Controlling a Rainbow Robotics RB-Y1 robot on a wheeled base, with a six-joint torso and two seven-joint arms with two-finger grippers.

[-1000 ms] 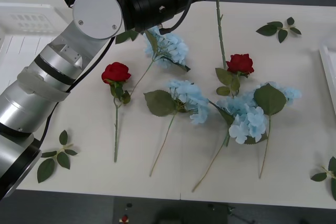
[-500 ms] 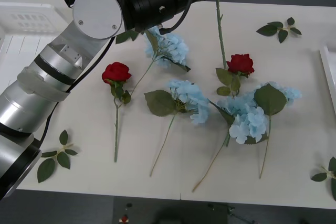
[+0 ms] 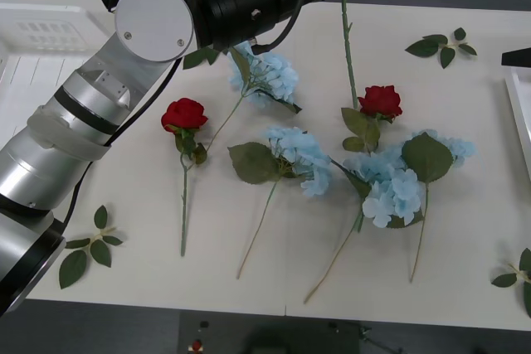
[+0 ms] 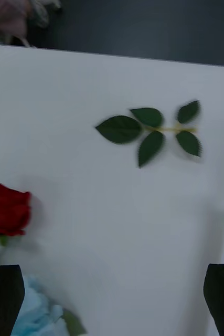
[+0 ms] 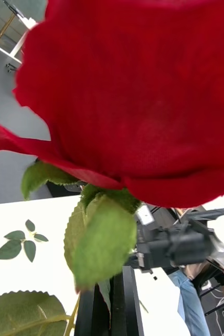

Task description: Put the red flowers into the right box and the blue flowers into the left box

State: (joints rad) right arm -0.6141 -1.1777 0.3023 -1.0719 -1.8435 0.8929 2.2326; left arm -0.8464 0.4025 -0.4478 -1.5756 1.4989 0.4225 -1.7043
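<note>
A: What is the left hand (image 5: 109, 303) doing?
B: Its black fingers are pinched on a deep-red artificial rose (image 5: 132, 89), held up above the far side of the white counter (image 3: 465, 221).

A: And the right hand (image 4: 112, 300)?
B: Its fingers are spread wide, high over the counter near a loose green leaf sprig (image 4: 148, 131).

A: What about the rest?
B: Two more red roses (image 3: 183, 113) and four fluffy pale-blue flower clusters (image 3: 299, 151) lie mid-counter. They are between the large ribbed white tray (image 3: 50, 31) on the left and the narrow white tray edge (image 3: 518, 113) on the right.
</note>
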